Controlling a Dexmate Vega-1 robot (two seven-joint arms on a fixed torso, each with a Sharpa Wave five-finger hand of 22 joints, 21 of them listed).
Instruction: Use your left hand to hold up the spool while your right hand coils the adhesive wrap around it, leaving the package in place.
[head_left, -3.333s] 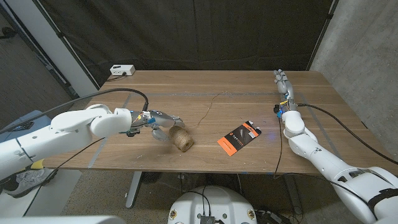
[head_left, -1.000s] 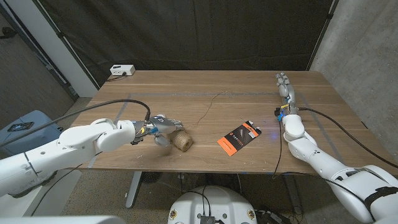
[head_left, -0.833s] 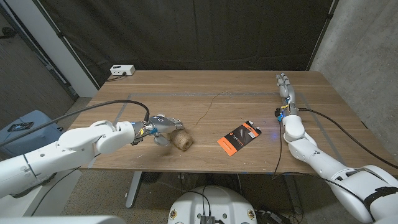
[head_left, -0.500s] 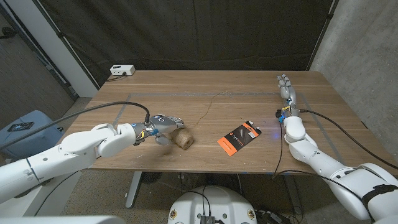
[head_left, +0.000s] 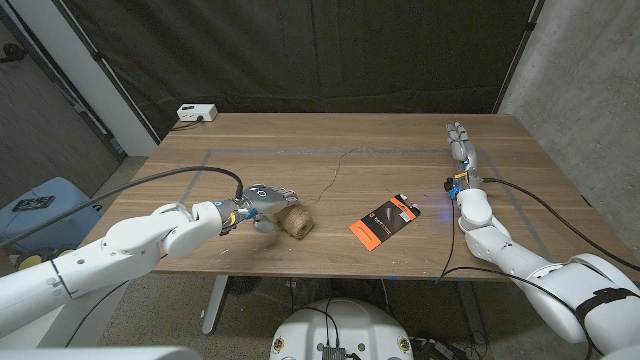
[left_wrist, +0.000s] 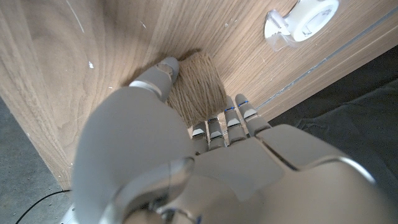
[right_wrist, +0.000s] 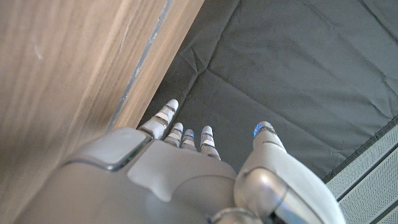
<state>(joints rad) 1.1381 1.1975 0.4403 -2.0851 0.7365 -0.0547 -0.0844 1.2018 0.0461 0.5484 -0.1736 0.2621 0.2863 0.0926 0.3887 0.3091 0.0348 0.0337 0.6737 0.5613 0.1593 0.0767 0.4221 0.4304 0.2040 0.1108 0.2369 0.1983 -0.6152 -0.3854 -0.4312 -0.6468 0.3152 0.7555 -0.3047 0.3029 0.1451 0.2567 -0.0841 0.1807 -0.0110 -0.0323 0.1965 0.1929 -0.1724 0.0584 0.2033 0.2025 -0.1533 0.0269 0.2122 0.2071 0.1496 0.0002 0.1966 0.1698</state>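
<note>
Left hand (head_left: 266, 199) wraps its fingers and thumb around the twine spool (head_left: 292, 223), which lies on the wooden table (head_left: 400, 150) near the front edge. A loose strand (head_left: 335, 172) trails from it toward the table's middle. Orange-black package (head_left: 383, 221) lies right of the spool, apart. Right hand (head_left: 460, 138) at far right edge, fingers straight and apart, holding nothing. Tape roll (left_wrist: 303, 14) near the spool in the left wrist view.

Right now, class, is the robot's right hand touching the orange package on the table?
No. In the head view the right hand lies near the table's far right corner, well apart from the orange package at the middle.
</note>
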